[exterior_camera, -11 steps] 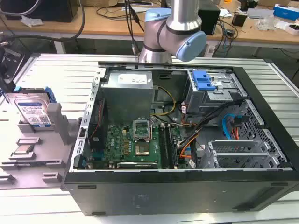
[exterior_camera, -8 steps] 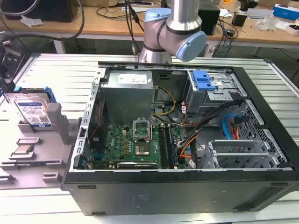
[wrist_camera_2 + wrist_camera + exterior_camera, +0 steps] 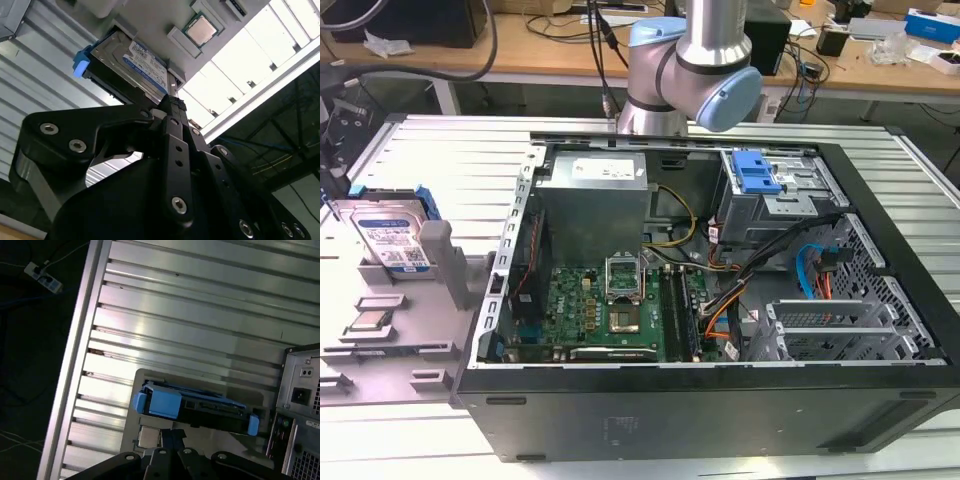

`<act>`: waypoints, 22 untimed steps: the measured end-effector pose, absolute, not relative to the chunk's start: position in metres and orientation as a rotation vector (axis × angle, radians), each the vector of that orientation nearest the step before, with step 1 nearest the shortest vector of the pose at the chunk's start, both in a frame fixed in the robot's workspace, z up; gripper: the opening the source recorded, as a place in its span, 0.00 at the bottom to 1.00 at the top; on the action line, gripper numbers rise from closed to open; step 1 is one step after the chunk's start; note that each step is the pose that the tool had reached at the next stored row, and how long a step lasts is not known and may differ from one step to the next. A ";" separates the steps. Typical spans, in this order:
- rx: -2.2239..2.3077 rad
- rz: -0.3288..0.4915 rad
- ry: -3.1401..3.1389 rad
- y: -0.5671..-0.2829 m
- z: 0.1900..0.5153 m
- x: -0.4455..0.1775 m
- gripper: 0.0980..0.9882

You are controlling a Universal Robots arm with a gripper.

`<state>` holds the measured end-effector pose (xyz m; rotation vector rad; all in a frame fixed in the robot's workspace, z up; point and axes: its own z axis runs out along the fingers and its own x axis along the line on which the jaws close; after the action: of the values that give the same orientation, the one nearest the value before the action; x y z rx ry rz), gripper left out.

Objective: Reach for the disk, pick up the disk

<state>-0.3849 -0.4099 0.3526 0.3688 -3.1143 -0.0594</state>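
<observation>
The disk (image 3: 388,232) leans in a grey plastic holder (image 3: 440,255) on the ribbed aluminium table (image 3: 450,150). In the exterior view it sits at nine o'clock of the open black computer case (image 3: 720,420), with its white-and-blue label facing out. The first wrist view shows it edge-on as a dark slab clipped in a glossy blue bracket (image 3: 162,402). The second wrist view shows its silver face and barcodes, with a small square chip (image 3: 201,29) nearby. The matte black gripper (image 3: 172,102) points at the disk from close by. The claw is pressed together.
</observation>
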 end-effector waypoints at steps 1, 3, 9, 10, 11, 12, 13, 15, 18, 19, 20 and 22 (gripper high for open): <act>0.393 -0.059 -3.111 -0.410 0.353 -0.385 0.01; 0.488 -0.059 -3.096 -0.410 0.353 -0.385 0.01; 0.669 -0.058 -3.060 -0.410 0.353 -0.385 0.01; 0.707 -0.058 -3.051 -0.410 0.353 -0.385 0.01; 0.733 -0.058 -3.045 -0.410 0.353 -0.385 0.01; 0.753 -0.058 -3.040 -0.410 0.353 -0.385 0.01; 0.779 -0.058 -3.033 -0.410 0.353 -0.385 0.01; 0.831 -0.058 -3.018 -0.410 0.353 -0.385 0.01; 0.889 -0.057 -3.001 -0.410 0.353 -0.385 0.01; 0.911 -0.057 -2.994 -0.410 0.353 -0.385 0.01; 0.932 -0.057 -2.987 -0.410 0.353 -0.385 0.01; 0.973 -0.057 -2.974 -0.410 0.353 -0.385 0.01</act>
<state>-0.3849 -0.4099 0.3526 0.9734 -2.9735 -0.0566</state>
